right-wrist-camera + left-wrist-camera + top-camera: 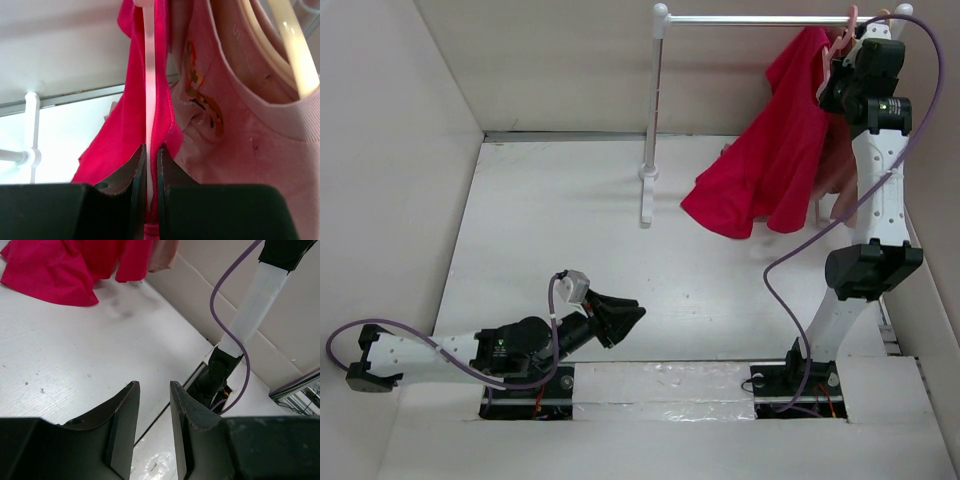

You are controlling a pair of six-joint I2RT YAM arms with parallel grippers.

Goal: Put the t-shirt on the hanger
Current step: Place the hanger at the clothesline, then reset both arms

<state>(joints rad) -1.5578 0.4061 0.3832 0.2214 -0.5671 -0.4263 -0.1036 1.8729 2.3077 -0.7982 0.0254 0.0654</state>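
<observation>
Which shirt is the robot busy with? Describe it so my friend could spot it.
Find the white rail at the back, then its right end, where the right gripper grips the hanger. The t-shirt hangs there: plain bright red, unlike the dusty-pink printed shirt beside it.

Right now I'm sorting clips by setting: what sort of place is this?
Probably a lab test cell, not a home: plain pale walls box in a white table, with a small clothes rail where the t-shirt hangs, staged for robot practice.
</observation>
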